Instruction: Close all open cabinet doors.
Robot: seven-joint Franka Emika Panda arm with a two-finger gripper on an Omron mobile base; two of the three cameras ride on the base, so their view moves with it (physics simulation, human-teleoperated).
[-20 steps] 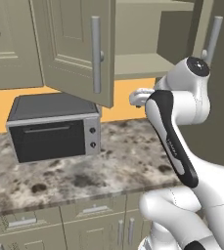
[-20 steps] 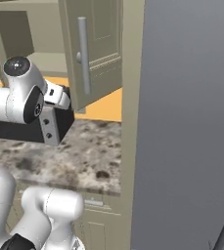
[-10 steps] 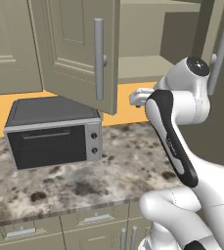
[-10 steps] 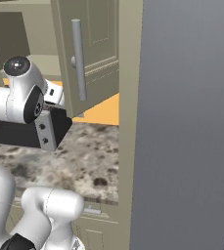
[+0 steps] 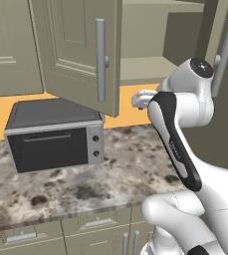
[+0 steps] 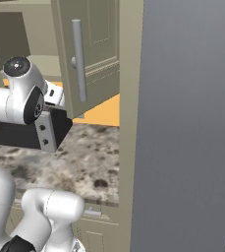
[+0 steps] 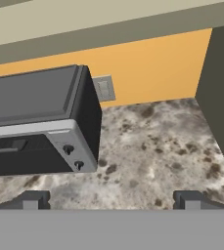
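Hovering over the speckled tabletop (image 7: 157, 151), my end effector (image 7: 111, 199) is spread, gripping nothing; two cabinet doors (image 5: 80, 55) stand open above one toaster oven (image 5: 56, 139).

Two grey-beige wall cabinet doors stand open above the counter. Left door (image 5: 78, 55), w/ recessed panel & long vertical silver bar handle (image 5: 100, 60), swung out at an angle over the counter. Right door (image 5: 220, 45), at pic's right edge, also swung out, its silver handle (image 5: 225, 57) upright. Shelf interior exposed btwn them.
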